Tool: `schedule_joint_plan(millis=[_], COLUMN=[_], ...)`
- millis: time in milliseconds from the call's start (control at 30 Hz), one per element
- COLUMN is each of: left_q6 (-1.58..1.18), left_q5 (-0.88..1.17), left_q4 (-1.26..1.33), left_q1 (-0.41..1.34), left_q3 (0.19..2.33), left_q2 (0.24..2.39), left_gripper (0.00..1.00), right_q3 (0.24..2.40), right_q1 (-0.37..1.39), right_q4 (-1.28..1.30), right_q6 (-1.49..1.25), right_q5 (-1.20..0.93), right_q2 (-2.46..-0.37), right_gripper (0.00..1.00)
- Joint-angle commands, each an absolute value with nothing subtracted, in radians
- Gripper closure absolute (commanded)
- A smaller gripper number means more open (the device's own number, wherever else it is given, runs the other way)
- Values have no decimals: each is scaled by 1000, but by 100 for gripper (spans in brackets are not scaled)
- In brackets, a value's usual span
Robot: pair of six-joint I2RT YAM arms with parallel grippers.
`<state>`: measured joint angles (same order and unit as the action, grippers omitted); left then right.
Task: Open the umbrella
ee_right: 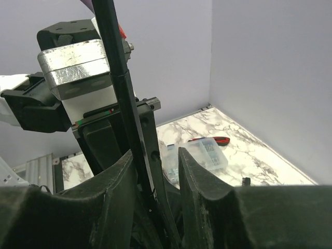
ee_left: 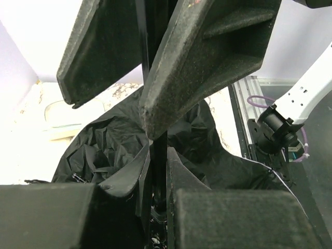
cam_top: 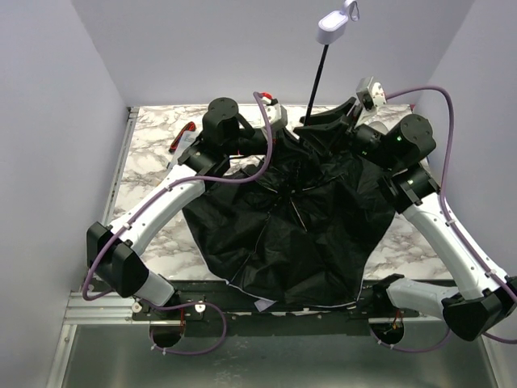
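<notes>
Pale lavender walls enclosed a marbled tabletop [cam_top: 153,153]. Across the middle of the overhead frame the umbrella [cam_top: 283,234] lay canopy-down with its black lining spread upward. Its shaft [cam_top: 317,77] rose to the pale handle [cam_top: 333,26] at top centre. I had my left gripper [ee_left: 158,166] pinched narrow on the shaft, I judged to anchor it. My right gripper [ee_right: 156,153] sat close by, jaws loosely apart around the same shaft and gripping nothing, probably placed to grasp it.

Soft, even light; left wrist view blown out at left, near fingers [ee_left: 233,218] blurred.
</notes>
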<state>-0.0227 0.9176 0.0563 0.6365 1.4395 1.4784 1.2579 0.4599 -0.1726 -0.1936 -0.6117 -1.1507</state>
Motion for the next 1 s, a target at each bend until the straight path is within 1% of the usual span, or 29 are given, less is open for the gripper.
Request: schedule_joint_plan(millis=[0, 33, 67, 100, 133, 167, 200, 233, 267, 300, 467, 700, 833, 967], left_q6=[-5, -8, -5, -5, -5, -5, -5, -5, 30, 41, 149, 279, 380, 456], left_q5=[954, 954, 953, 951, 945, 933, 917, 893, 873, 840, 714, 681, 631, 615], left_q4=[34, 19, 5, 2, 2, 3, 2, 2, 2, -29, -90, -214, -307, -408], left_q1=[652, 652, 652, 652, 652, 652, 653, 652, 653, 653, 652, 652, 636, 570], left_q3=[1516, 1526, 1532, 1527, 1516, 1497, 1477, 1449, 1431, 1406, 1313, 1174, 1098, 1031], left_q2=[1488, 1497, 1500, 1496, 1489, 1479, 1466, 1456, 1444, 1437, 1414, 1359, 1325, 1302], left_gripper=[100, 100, 100, 99, 92, 79, 69, 60, 56, 53, 49, 35, 33, 33], right_q3=[1239, 1241, 1242, 1245, 1246, 1250, 1254, 1259, 1263, 1264, 1261, 1285, 1292, 1307], right_q1=[458, 459, 458, 458, 458, 458, 458, 457, 457, 458, 459, 457, 457, 457], right_q4=[-194, -193, -190, -191, -194, -193, -192, -193, -198, -208, -244, -286, -325, -347], right_q6=[-176, -171, -163, -159, -157, -157, -156, -153, -151, -154, -156, -84, -60, -42], right_q5=[-600, -601, -600, -586, -568, -545, -527, -518, -516, -515, -496, -385, -351, -320], right_q2=[-1165, -1166, -1165, -1163, -1164, -1163, -1166, -1169, -1172, -1174, -1183, -1203, -1211, -1219], right_gripper=[71, 80, 94, 99, 100, 100, 100, 100, 100, 100, 100, 100, 100, 100])
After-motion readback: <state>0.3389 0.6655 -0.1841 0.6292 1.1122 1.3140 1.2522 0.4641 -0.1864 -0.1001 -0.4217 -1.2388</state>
